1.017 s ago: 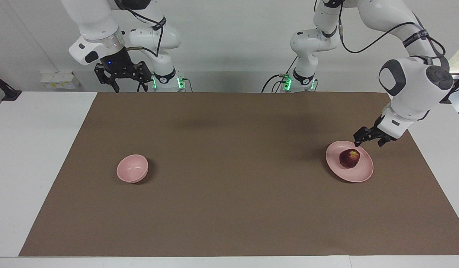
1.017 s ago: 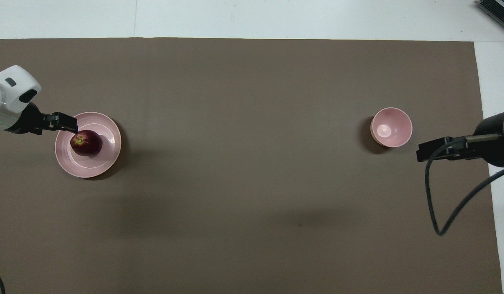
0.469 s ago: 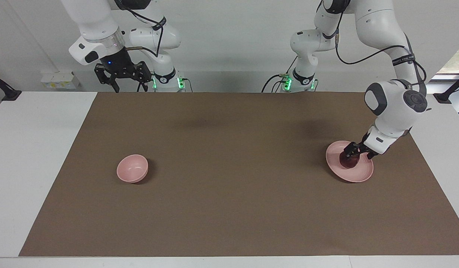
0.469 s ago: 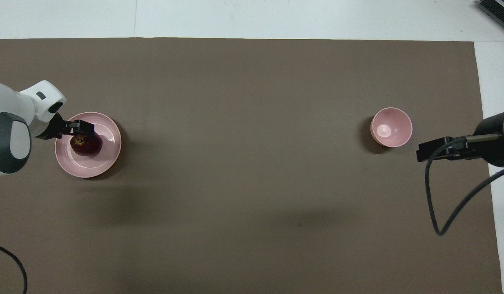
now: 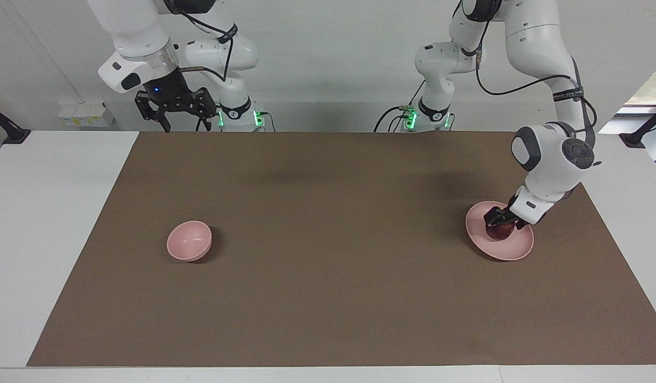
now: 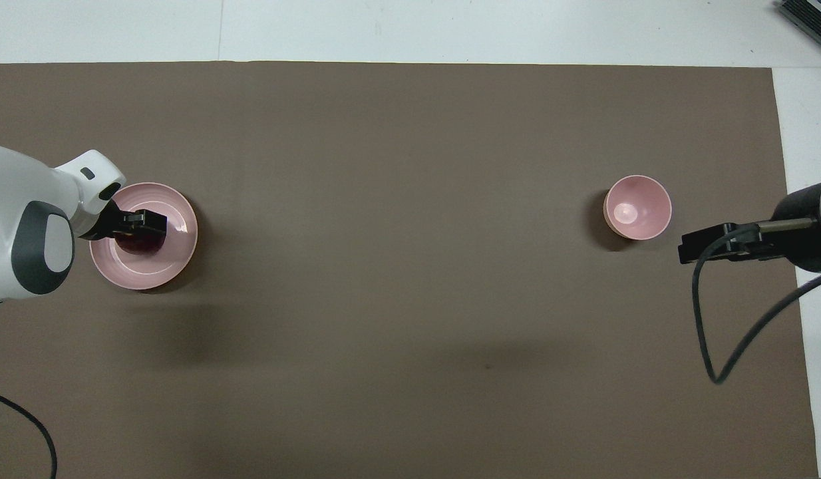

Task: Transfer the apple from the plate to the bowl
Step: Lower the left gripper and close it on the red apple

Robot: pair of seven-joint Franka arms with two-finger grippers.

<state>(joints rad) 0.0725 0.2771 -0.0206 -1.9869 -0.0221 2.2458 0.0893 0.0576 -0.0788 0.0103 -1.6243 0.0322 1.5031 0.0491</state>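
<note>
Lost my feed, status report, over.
Left end effector open, down around apple on plate. Right end effector open, waiting raised. Bowl empty, path unobstructed.

No legible text, label, brand, number or sign appears in either view. The dark band point(image 5: 568, 94) around the left arm's forearm bears pale lettering, but it is too small to read.
</note>
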